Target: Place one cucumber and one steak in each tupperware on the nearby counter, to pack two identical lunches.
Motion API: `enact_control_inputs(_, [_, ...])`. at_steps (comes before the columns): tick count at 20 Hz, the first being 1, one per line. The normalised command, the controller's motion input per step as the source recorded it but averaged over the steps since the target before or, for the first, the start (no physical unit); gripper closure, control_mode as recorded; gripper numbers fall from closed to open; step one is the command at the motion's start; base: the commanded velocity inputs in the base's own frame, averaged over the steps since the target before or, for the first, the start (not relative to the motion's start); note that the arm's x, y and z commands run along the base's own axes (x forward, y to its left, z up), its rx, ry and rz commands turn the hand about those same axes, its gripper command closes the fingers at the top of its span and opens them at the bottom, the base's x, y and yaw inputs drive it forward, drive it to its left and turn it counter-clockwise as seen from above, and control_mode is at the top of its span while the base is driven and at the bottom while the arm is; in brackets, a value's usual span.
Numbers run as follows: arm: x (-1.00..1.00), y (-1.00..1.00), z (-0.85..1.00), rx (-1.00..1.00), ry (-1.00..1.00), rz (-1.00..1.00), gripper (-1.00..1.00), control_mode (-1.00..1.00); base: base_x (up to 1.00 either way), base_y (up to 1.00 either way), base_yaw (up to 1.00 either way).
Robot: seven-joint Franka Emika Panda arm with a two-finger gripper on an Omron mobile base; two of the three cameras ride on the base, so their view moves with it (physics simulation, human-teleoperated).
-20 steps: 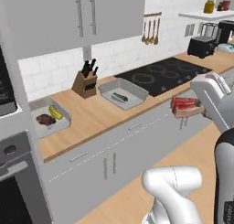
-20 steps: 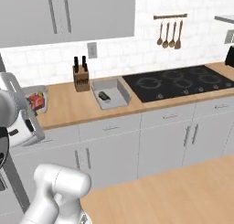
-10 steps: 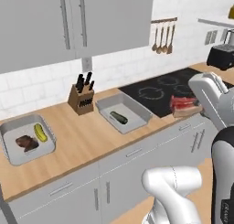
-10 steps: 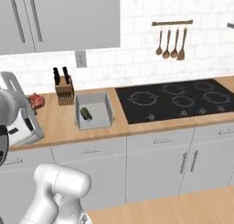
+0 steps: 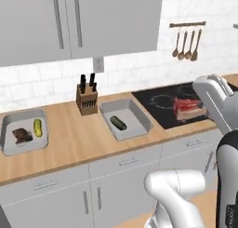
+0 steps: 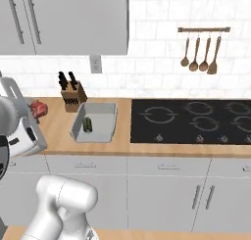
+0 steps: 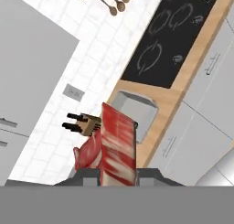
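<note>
1. Grey, shallow, round-cornered tupperware tray (image 5: 10, 129) near the left end of the light-brown wooden table (image 5: 79, 138) already carries a dark brown-red lumpy steak (image 5: 20, 135) and a small yellow-green cucumber (image 5: 37, 127), lying side by side; that lunch looks complete
2. A second, alike grey tray (image 5: 139, 120) sits toward the middle of the table, just right of the wooden knife block (image 5: 87, 101) and just left of the black stovetop (image 5: 158, 106); it carries only the longer dark green cucumber (image 5: 118, 123)
3. The bright red-pink steak with pale streaks (image 5: 188, 108) is off the table, pinched between the jaws of the pincer (image 7: 119, 170), which is clamped on the meat; in the left base view it hangs over the stovetop's front area, well right of the half-filled tray
4. Judged from this, three of four items are placed; what remains is carrying this steak over the second tray and setting it beside the green cucumber
</note>
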Motion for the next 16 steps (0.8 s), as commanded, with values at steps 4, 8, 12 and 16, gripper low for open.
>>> enact_control_inputs(4, [0.00, 0.00, 0.00, 0.00, 0.00, 0.00, 1.00, 1.00, 0.75, -0.17, 0.38])
enact_control_inputs(8, [0.00, 0.00, 0.00, 0.00, 0.00, 0.00, 1.00, 1.00, 0.83, 0.00, 0.27])
enact_control_inputs(12, [0.00, 0.00, 0.00, 0.00, 0.00, 0.00, 1.00, 1.00, 0.55, 0.00, 0.21])
enact_control_inputs(16, [0.00, -0.09, -0.62, 0.00, 0.13, 0.09, 1.00, -1.00, 0.00, 0.00, 0.04])
